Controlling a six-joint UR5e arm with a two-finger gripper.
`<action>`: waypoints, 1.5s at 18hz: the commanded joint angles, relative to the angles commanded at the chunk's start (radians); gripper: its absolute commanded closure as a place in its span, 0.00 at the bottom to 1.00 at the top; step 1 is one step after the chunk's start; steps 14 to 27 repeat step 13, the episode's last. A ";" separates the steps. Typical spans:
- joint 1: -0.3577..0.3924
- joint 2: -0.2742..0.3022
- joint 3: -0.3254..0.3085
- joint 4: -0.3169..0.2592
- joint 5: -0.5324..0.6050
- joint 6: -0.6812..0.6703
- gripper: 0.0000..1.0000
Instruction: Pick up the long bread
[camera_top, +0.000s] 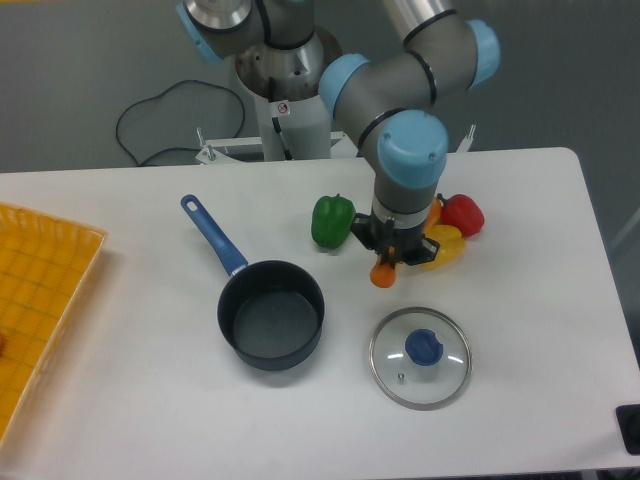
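Hand (392, 250) well above the table, long bread (383, 275) seemingly at its fingertips; grip state unclear, fingers hidden.

White table (120, 220) — pot (271, 315), glass lid (420, 357), peppers (333, 221), long bread (383, 276), yellow tray (40, 300).

You have one fixed view | it looks down from high in front of the table (520, 400), facing the arm's base (290, 110) at top centre | middling range, table fills most of the frame | grey floor along the top
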 joint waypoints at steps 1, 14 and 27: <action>0.005 -0.005 0.029 -0.029 0.000 0.003 0.89; 0.015 -0.035 0.103 -0.126 -0.005 0.023 0.90; 0.015 -0.035 0.103 -0.126 -0.005 0.023 0.90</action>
